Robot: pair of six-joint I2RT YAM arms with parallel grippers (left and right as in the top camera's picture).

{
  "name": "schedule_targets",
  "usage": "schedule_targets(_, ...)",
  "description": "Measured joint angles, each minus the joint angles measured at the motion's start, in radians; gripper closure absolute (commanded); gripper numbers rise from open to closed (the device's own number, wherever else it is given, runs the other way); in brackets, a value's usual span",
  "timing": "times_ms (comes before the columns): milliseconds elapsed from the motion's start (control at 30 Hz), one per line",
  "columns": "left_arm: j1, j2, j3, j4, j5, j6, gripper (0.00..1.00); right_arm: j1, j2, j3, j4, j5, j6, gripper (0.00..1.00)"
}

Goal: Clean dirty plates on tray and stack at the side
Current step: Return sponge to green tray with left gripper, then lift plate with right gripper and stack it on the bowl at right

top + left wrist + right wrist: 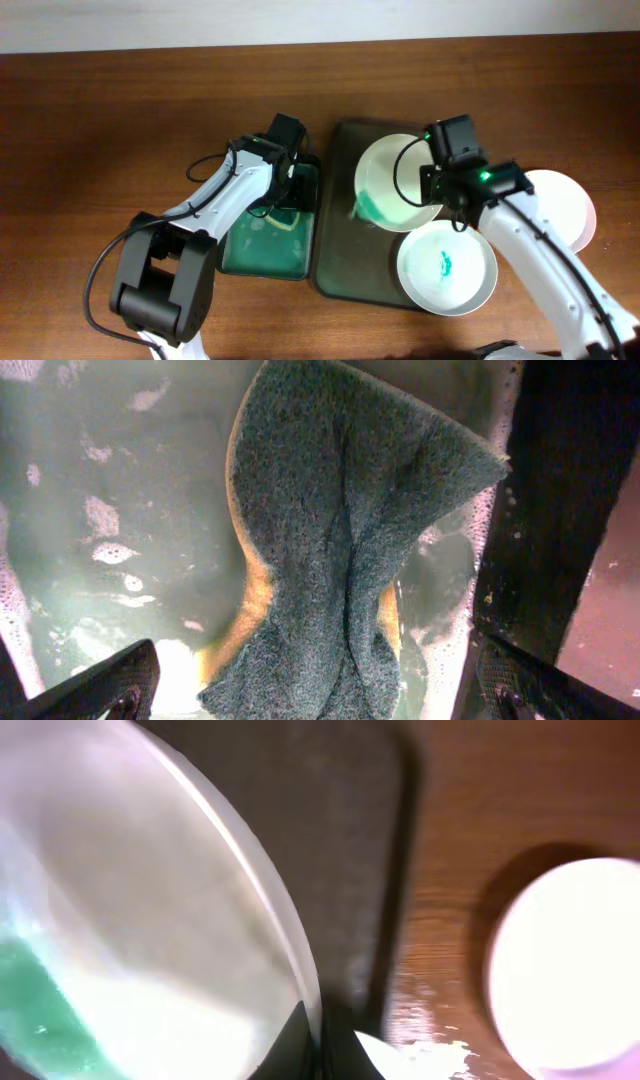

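Observation:
My right gripper [440, 192] is shut on the rim of a white plate [385, 172] smeared with green. It holds the plate tilted above the dark tray [345, 262]. In the right wrist view the fingers [318, 1045] pinch the plate's edge [140, 920]. A second white plate [447, 268] with a green smear lies on the tray's front right. My left gripper [293, 185] is over the green basin [245, 255] of soapy water. Its jaws [320, 698] are open on either side of a green and yellow sponge [340, 530].
A clean white plate [565, 205] lies on the wooden table to the right of the tray and also shows in the right wrist view [570, 970]. The basin stands against the tray's left side. The tray's dark surface [340, 840] lies under the held plate.

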Motion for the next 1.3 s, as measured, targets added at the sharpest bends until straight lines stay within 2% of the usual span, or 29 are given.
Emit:
schedule_targets(133, 0.0, 0.0, 0.0, 0.0, 0.0, 0.0, 0.01, 0.115, -0.021, 0.0, -0.013, 0.208, 0.025, 0.96)
schedule_targets(633, 0.0, 0.0, 0.0, 0.0, 0.0, 0.0, 0.01, 0.476, -0.021, 0.0, -0.044, 0.748, 0.032, 0.96)
schedule_targets(1300, 0.0, 0.0, 0.0, 0.0, 0.0, 0.0, 0.01, 0.489, -0.021, 0.0, -0.039, 0.819, 0.031, 0.96)
